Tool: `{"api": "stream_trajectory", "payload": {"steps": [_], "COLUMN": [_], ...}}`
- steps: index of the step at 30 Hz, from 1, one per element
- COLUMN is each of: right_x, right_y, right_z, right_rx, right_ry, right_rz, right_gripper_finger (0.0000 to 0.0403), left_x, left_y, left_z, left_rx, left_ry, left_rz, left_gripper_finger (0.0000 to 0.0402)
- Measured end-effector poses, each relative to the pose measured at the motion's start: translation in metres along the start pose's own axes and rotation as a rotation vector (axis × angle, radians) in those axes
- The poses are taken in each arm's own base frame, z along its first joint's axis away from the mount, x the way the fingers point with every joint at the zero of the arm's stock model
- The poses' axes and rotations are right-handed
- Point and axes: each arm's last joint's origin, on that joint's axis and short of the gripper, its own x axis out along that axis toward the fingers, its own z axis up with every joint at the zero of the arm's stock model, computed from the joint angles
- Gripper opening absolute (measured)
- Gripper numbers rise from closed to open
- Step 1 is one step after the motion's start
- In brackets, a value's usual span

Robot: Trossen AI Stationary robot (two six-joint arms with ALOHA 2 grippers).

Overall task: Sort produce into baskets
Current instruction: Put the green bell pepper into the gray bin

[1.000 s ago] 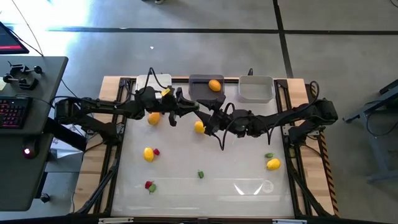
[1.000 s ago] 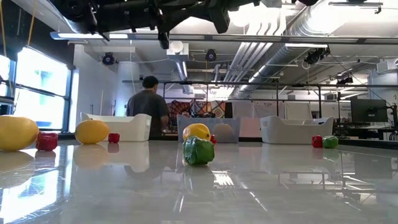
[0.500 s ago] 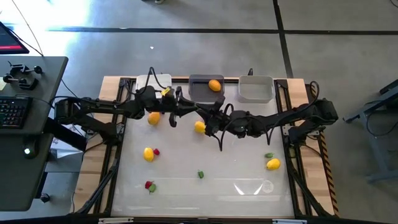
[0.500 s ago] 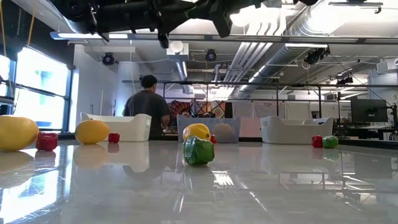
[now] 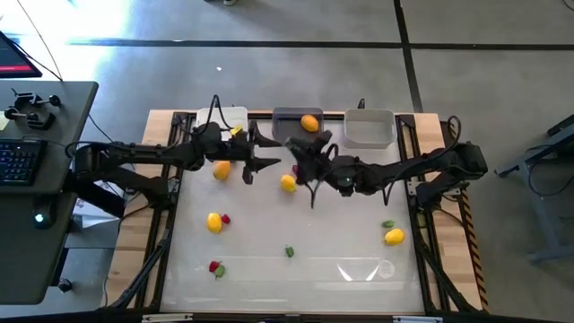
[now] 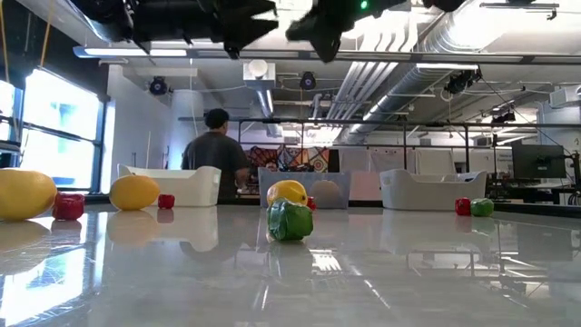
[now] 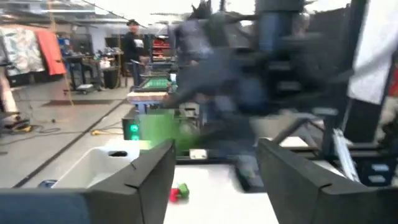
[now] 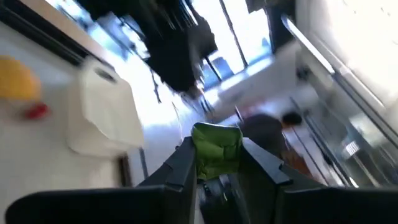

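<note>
right claw (image 8: 214, 163) on one green piece (image 8: 216, 148); three baskets (image 5: 369, 131)

Both arms meet near the far baskets: left gripper (image 5: 265, 161) beside white basket (image 5: 226, 117), right gripper (image 5: 300, 154) below dark grey basket (image 5: 287, 128) holding an orange fruit (image 5: 310, 123).

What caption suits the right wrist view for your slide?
Right gripper shut on a green piece, held above the table, with the white basket beyond.

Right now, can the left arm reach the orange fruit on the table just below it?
Probably yes. The left gripper is open and empty, and the orange fruit lies uncovered below that arm. The right gripper, holding a green piece, is off to the side.
</note>
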Motion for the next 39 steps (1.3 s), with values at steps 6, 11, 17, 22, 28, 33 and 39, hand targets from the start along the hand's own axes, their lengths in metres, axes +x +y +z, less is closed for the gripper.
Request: {"api": "stream_trajectory", "payload": {"steps": [6,11,17,22,28,33,39], "right_x": [0.018,0.032,0.043,0.049,0.049,0.051,0.056], "right_y": [-0.012,-0.037,-0.069,-0.083,-0.085,-0.077,-0.06], "right_z": [-0.029,-0.073,-0.143,-0.203,-0.255,-0.281,-0.302], "right_rx": [0.049,0.222,0.507,0.711,0.91,0.996,1.012], "right_ry": [0.203,0.348,0.557,0.774,0.981,1.094,1.198], "right_rz": [-0.061,-0.008,0.081,0.092,0.101,0.125,0.134], "right_gripper_finger": [0.0082,0.0083,0.0083,0.0083,0.0083,0.0083,0.0083], "left_x": [-0.009,-0.016,-0.026,-0.031,-0.034,-0.034,-0.034], "left_y": [-0.006,-0.007,-0.008,-0.009,-0.01,-0.01,-0.01], "left_z": [0.004,-0.01,-0.028,-0.036,-0.043,-0.044,-0.044], "left_rx": [0.1,0.133,0.129,0.111,0.097,0.077,0.07], "left_ry": [0.061,0.09,0.051,0.045,0.067,0.068,0.069], "left_rz": [0.015,0.082,0.132,0.147,0.148,0.15,0.15], "left_gripper_finger": [0.0233,0.0234,0.0234,0.0234,0.0234,0.0234,0.0234]}}
